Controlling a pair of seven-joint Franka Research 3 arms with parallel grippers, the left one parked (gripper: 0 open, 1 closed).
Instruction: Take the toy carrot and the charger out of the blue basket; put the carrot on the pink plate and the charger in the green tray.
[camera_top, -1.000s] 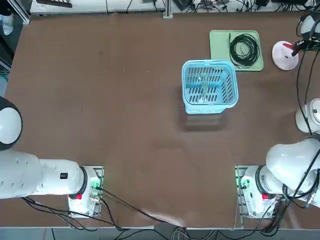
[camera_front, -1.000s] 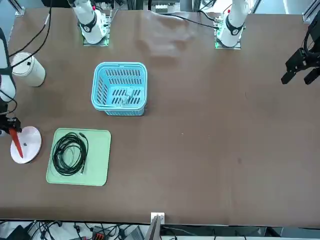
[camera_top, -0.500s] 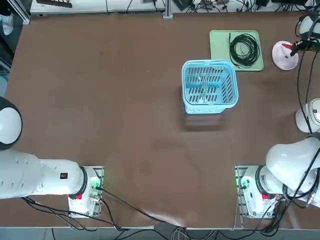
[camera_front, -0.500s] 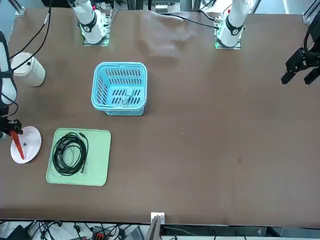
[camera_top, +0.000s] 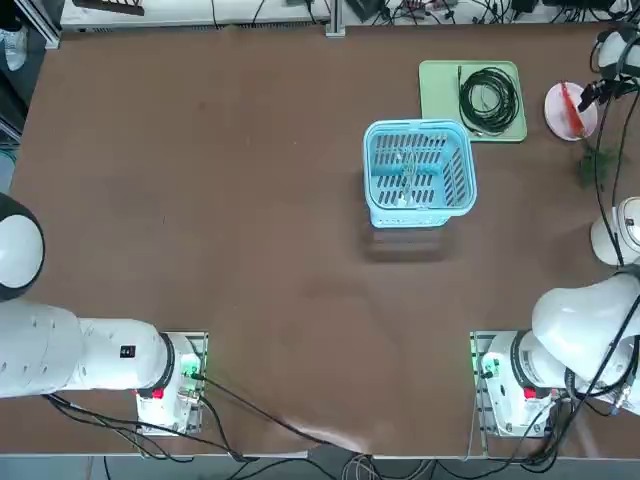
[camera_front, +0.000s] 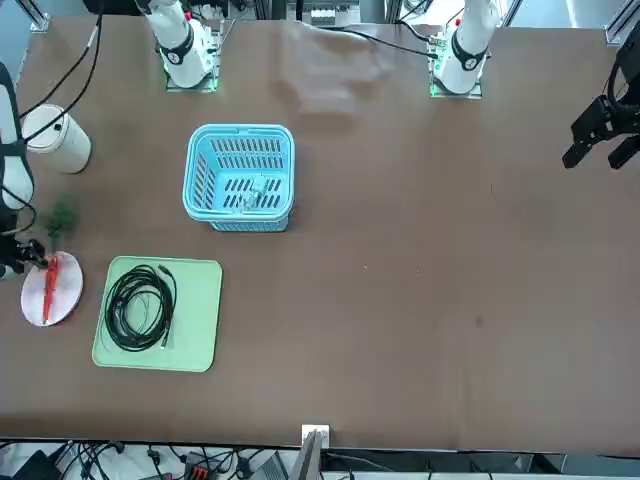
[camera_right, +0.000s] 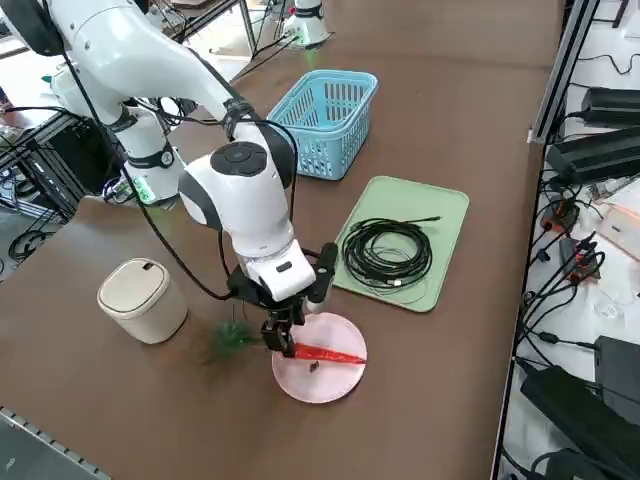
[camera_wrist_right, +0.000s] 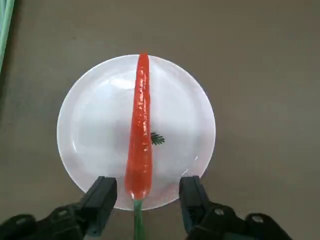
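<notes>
carrot: 1 | pink plate: 1 | blue basket: 1 | green tray: 1 | black cable: 1 | lidded white container: 1

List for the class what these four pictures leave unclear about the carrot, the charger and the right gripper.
- Charger: in the top view only pale cord shows through the blue basket; its plug is too small to pick out.
- Toy carrot on the pink plate: the wrist view's edge cuts off its leafy tuft, and the right side view blurs it.
- Right gripper: its fingers stand apart, either side of the carrot's stem end; whether one touches the carrot is unclear.
</notes>
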